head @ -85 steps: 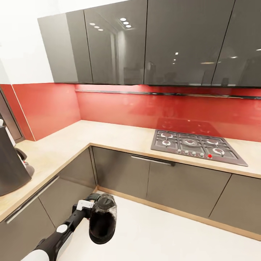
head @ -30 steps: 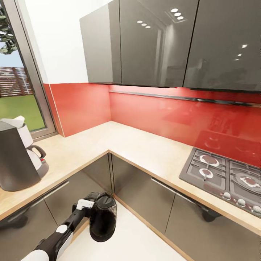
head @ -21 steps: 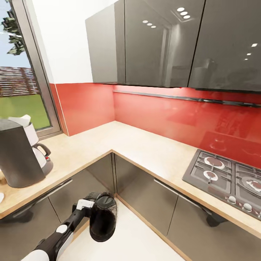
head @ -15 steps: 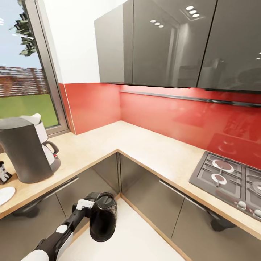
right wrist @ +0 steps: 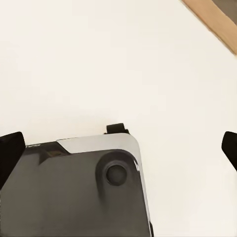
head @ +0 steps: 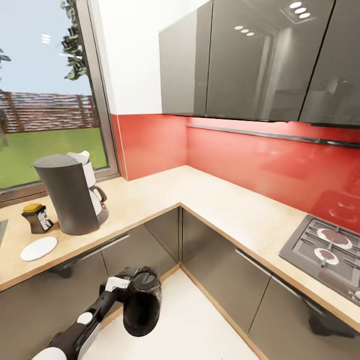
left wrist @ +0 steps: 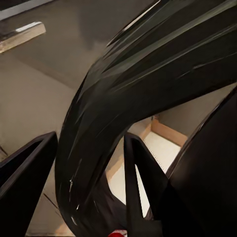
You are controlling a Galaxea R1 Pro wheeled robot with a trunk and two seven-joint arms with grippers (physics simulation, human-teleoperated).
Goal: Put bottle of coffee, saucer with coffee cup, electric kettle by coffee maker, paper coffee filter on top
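1. The bottle of coffee (head: 36,218) and saucer (head: 38,248) sat by the coffee maker (head: 71,194) on the table (head: 220,210).
2. The paper coffee filter (head: 80,156) topped it.
3. The left gripper (left wrist: 89,182) jaws pinched the electric kettle (head: 142,300) handle, undelivered.
4. The right jaws stood spread.

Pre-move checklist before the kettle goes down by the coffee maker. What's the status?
1. Left pincer holding the kettle by its loop handle: ok; the fingers straddle the handle.
2. Kettle lifted to worktop level: not ok, it hangs low in front of the cabinets.
3. Bare spot on the countertop beside the coffee maker: ok, on the corner side.
4. Bottle and saucer out of the drop path: ok, both sit on the machine's other side.
5. Paper filter on top of the machine: ok.
6. Cup on the saucer: not ok, the saucer is bare.
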